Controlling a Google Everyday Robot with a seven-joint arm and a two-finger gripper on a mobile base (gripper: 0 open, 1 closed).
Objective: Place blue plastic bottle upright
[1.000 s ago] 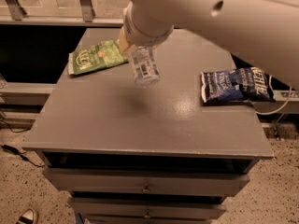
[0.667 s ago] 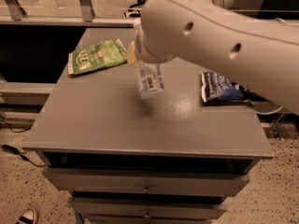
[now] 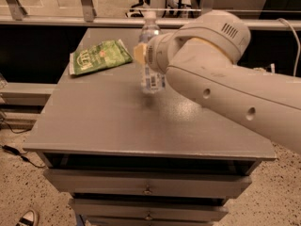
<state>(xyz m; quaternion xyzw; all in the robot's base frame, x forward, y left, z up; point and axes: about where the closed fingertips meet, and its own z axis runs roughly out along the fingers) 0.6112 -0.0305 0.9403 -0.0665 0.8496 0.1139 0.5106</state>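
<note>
Right of the green snack bag (image 3: 99, 56), close to its near corner, the blue plastic bottle (image 3: 151, 81) stands vertical with its white cap (image 3: 149, 17) on top and its base down at the grey worktop (image 3: 94, 121). So the main part of the job looks done to me: the bottle is upright, not lying or tilted. I cannot tell whether the base is fully seated on the worktop or hanging just above it. A faint shadow sits right under it, which suggests little or no gap.

By my reading, what is left is the end of the placing: settle the base flat if it is not already down, let go, and draw away without knocking the bottle toward the snack bag.

My fingers (image 3: 140, 53) are at the bottle's mid-body, on the side facing the snack bag and above the label. One tan pad lies against that side of the bottle. The other pad is hidden behind my own wrist and arm (image 3: 221, 79), which cross in from the side away from the bag. From the pad pressed to the plastic and the way the bottle sits straight in it, I judge the fingers narrow, closed around the bottle and holding it. Nothing else is touched, and the snack bag lies flat and clear of me.
</note>
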